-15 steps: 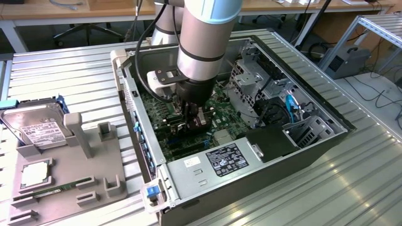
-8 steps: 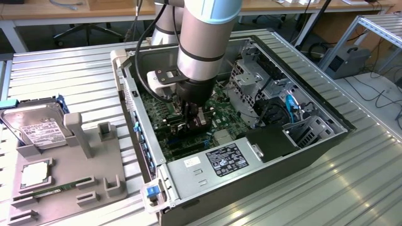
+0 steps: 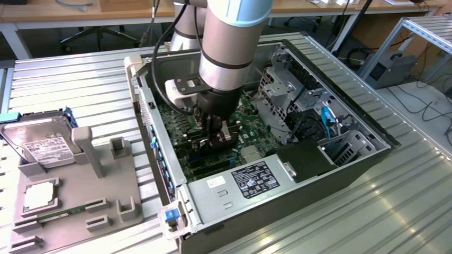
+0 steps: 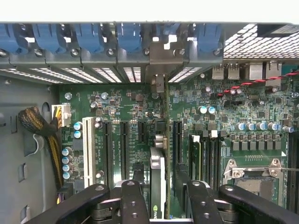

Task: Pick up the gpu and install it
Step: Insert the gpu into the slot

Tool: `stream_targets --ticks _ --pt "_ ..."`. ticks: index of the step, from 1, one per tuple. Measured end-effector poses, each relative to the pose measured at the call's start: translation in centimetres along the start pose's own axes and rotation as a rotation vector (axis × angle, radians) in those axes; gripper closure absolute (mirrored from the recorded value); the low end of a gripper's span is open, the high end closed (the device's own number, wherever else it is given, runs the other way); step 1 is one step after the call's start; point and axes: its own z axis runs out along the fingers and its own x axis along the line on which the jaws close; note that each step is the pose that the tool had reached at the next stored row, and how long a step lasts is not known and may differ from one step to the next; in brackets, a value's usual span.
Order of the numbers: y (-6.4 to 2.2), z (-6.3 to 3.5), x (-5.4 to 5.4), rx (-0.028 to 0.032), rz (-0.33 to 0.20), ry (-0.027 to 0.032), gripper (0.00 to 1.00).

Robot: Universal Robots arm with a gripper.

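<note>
While the gpu (image 4: 158, 184) is carried edge-on between the gripper (image 4: 159, 198) fingers (image 4: 134, 200), it's seen in the wrist view as a thin upright card hanging over the motherboard (image 4: 224, 112), roughly above the gap between the black expansion slots (image 4: 125, 149). The jaws are closed narrow on it, clamping its two flat faces near the upper edge, which looks like the sensible place to be held: a rigid, fairly light card, probably, but a fragile one, so the fan and the contact edge are best left untouched.

Its long axis is run from 6 o'clock to 12 o'clock in the wrist picture, with the silver bracket end (image 4: 159, 84) pointed at 12, toward the blue slot clips (image 4: 128, 39) on the case's rear wall. In the exterior view, the gripper (image 3: 215, 135) is sunk inside the open computer case (image 3: 367, 159), with the hard drive (image 3: 42, 143) off at 9 o'clock.
</note>
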Motion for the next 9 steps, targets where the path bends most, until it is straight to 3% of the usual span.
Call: stream_targets --ticks 2,9 --pt "0.01 -0.55 0.0 0.0001 0.0 -0.0002 0.6" --pt "0.08 -4.06 -0.1 0.0003 0.0 -0.0001 0.6"
